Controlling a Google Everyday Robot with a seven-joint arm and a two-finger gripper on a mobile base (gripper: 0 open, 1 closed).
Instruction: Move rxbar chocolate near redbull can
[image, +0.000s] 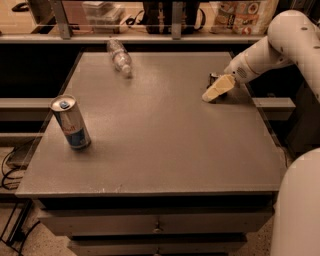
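**Desk with can, bottle, packet and robot arm, seen from the front edge**

The grey desk fills most of the view. Taken as a clock face, its front edge lies at 6 o'clock and its far edge at 12 o'clock. Drawer fronts show below the front edge.

The white robot arm enters from the upper right and slopes down towards the desk's 2 o'clock sector.

The clear plastic bottle lies on its side at about 11 o'clock, near the far edge.

The redbull can stands upright at about 9 o'clock, close to the left edge, with its blue tab on top. It is well apart from everything else on the desk.

The cream-coloured gripper rests low over the desk surface at 2 o'clock, tilted down to the left. Whether it is wide, narrow or holding anything cannot be told from this angle.

The rxbar chocolate shows as a small dark packet just behind the gripper, on its 12 o'clock side. It is partly hidden by the gripper, and contact between the two cannot be judged. The packet lies across the desk from the can.
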